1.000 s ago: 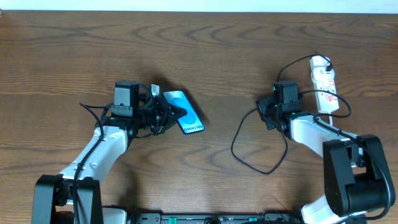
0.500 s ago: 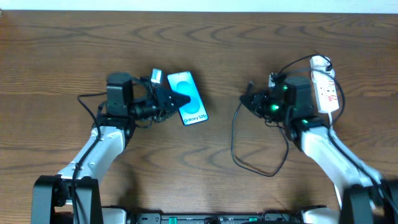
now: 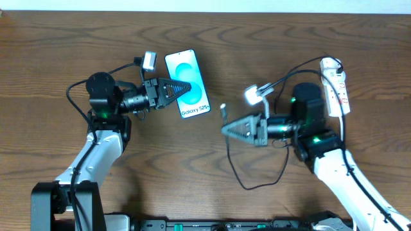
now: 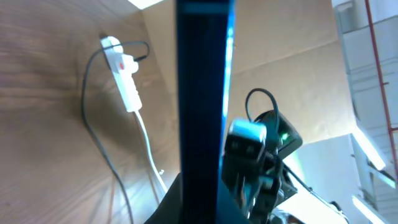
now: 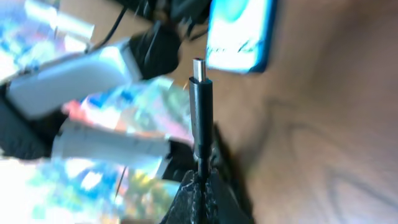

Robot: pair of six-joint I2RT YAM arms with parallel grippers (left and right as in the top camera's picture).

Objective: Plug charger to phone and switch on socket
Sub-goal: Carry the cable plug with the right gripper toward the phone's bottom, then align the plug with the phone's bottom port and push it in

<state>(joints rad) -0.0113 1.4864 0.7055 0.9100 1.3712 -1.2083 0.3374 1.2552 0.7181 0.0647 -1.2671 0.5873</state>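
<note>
Two pincers are each closed on their own item, so what matters now is how plug and phone line up. Your left pincer (image 3: 186, 88) is clamped on the phone (image 3: 180, 67), one finger across the light-blue screen, and seems to hold it clear of the worktop (image 3: 64, 38). Your right pincer (image 3: 226, 128) is closed on the black plug of the charger (image 3: 223, 112), with the cable trailing in a loop behind it.

From above, the phone sits up and to the left of the plug, near but apart. Its long axis runs from upper left to lower right, and the short edge by the "Galaxy S25+" lettering is the end nearer the plug. The metal tip points towards the far side of the worktop, so it looks angled off the phone's axis. In the right wrist view the tip sits just left of the phone's edge. I judge you'll need to swing the plug into line with that axis before closing the gap; the port itself can't be made out.

The socket (image 3: 337, 86) lies at the far right, nearer your right arm.
</note>
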